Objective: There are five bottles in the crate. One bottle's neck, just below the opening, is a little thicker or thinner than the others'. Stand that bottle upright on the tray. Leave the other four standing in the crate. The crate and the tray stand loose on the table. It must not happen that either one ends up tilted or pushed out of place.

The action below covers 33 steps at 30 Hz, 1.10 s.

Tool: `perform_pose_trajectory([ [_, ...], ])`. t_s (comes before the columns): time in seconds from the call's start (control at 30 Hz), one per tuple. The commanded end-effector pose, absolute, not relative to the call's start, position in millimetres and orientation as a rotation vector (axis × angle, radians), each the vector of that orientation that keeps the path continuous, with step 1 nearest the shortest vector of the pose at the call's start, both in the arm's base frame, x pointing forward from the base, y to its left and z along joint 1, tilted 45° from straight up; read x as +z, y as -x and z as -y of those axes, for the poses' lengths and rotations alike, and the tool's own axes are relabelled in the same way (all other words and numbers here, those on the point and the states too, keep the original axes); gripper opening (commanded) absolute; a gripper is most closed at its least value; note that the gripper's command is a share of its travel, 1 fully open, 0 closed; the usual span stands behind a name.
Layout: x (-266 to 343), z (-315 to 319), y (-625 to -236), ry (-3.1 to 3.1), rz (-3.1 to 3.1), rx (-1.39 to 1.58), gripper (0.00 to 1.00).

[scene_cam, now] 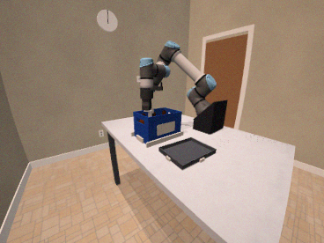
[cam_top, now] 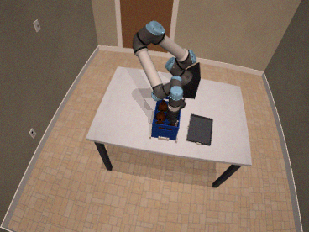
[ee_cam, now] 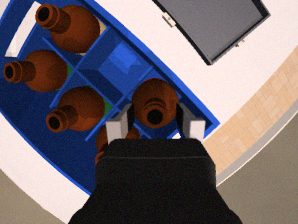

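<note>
Open gripper (cam_top: 172,123) (scene_cam: 149,113) (ee_cam: 155,112) is straddling brown bottle (ee_cam: 155,94) in corner of crate (cam_top: 164,133) (scene_cam: 144,128) (ee_cam: 187,95), near long edge of table (cam_top: 126,113) (scene_cam: 220,180) (ee_cam: 170,55). Bottle likely handling stiff, slippery; neck probably offering best hold.

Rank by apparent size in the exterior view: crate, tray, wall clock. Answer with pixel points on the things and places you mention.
1. Crate (cam_top: 164,134) (scene_cam: 147,128) and tray (cam_top: 200,129) (scene_cam: 187,152) (ee_cam: 220,25): too alike to rank; the tray lies nearly flat to the camera.
2. Wall clock (scene_cam: 106,20), clearly smallest.
</note>
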State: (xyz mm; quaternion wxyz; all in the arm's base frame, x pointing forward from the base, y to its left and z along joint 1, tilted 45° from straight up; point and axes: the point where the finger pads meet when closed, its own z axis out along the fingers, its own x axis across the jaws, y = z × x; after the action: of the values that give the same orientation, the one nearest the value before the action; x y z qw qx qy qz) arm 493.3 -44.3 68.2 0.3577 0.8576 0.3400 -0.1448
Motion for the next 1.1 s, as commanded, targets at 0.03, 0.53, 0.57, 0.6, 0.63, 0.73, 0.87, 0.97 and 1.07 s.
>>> perform_pose_trajectory([
  [0.03, 66.7, 45.0, -491.6, -2.213, -0.879, -0.379, 1.0],
  [0.53, 66.7, 45.0, -491.6, -2.213, -0.879, -0.379, 0.0],
  [0.57, 66.7, 45.0, -491.6, -2.213, -0.879, -0.379, 0.0],
  [0.6, 66.7, 45.0, -491.6, -2.213, -0.879, -0.379, 0.0],
  [0.63, 66.7, 45.0, -491.6, -2.213, -0.879, -0.379, 0.0],
  [0.73, 66.7, 45.0, -491.6, -2.213, -0.879, -0.379, 0.0],
  [0.87, 66.7, 45.0, -491.6, -2.213, -0.879, -0.379, 0.0],
  [0.97, 66.7, 45.0, -491.6, -2.213, -0.879, -0.379, 0.0],
  [1.07, 66.7, 45.0, -491.6, -2.213, -0.879, -0.379, 0.0],
])
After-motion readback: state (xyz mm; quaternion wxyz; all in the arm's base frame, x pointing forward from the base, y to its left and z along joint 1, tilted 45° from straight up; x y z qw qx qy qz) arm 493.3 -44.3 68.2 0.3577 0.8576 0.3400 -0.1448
